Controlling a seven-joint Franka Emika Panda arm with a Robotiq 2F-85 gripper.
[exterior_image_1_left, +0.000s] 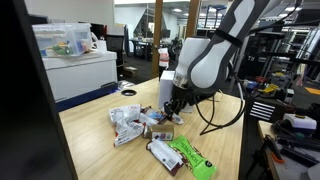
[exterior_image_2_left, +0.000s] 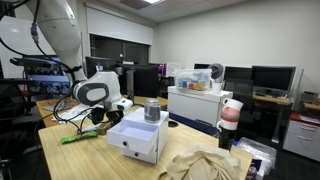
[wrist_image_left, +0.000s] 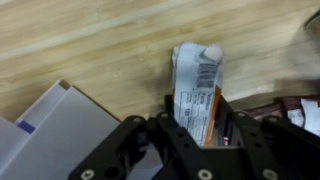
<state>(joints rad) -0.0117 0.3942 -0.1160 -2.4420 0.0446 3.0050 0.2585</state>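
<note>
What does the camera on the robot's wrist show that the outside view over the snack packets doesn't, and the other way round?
Only the wrist view: the barcode on the packet lying between the fingers of the pincer; whether they grip it is unclear. Only the exterior view: the white arm, a green packet, a white cabinet and the office behind. Both: the wooden table and the pincer down among packets.

The arm (exterior_image_1_left: 215, 55) is bent over and downward, the wrist carried directly above the fingers (wrist_image_left: 226, 108). The gripper (exterior_image_1_left: 172, 105) is pointed straight down. The jaws are seen partly drawn together; a firm closure cannot be told.
</note>
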